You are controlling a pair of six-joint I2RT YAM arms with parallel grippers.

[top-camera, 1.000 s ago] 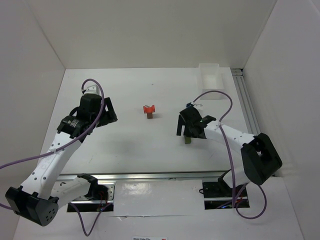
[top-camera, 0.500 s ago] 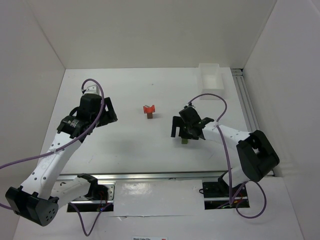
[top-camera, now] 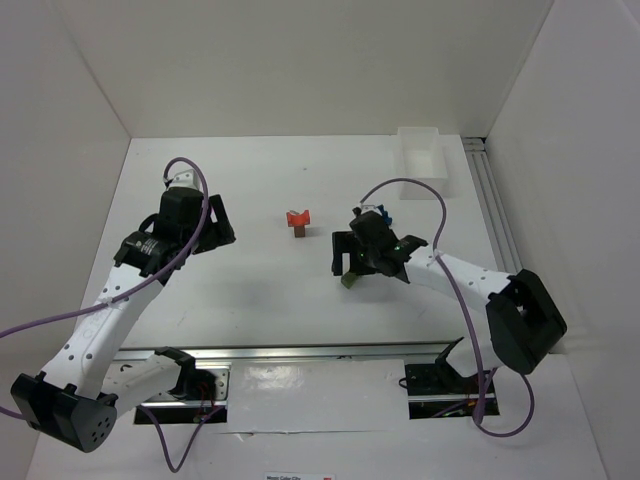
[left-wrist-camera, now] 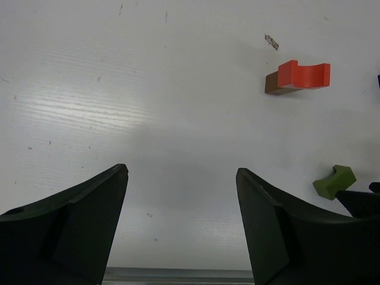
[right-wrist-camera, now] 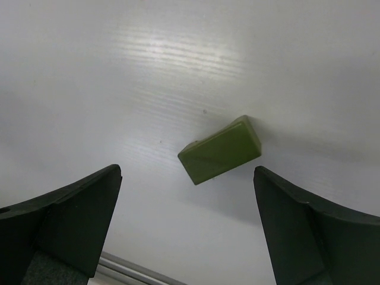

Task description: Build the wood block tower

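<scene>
Right gripper point(right-wrist-camera: 186, 171), fingers spread wide, poised over the green block point(right-wrist-camera: 219, 149), which lies loose on the table point(top-camera: 250, 290), skewed to the finger line and well apart from the red notched block point(left-wrist-camera: 304, 73) resting on the brown block point(left-wrist-camera: 274, 83). Left gripper point(left-wrist-camera: 181, 171), fingers likewise apart, holds nothing. The green block is probably light, rigid and smooth-painted, so its long flat sides should offer the surest grip.

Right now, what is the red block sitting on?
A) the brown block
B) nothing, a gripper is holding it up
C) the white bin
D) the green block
A: the red block sits on top of the brown block, while the green block lies apart by itself.
</scene>
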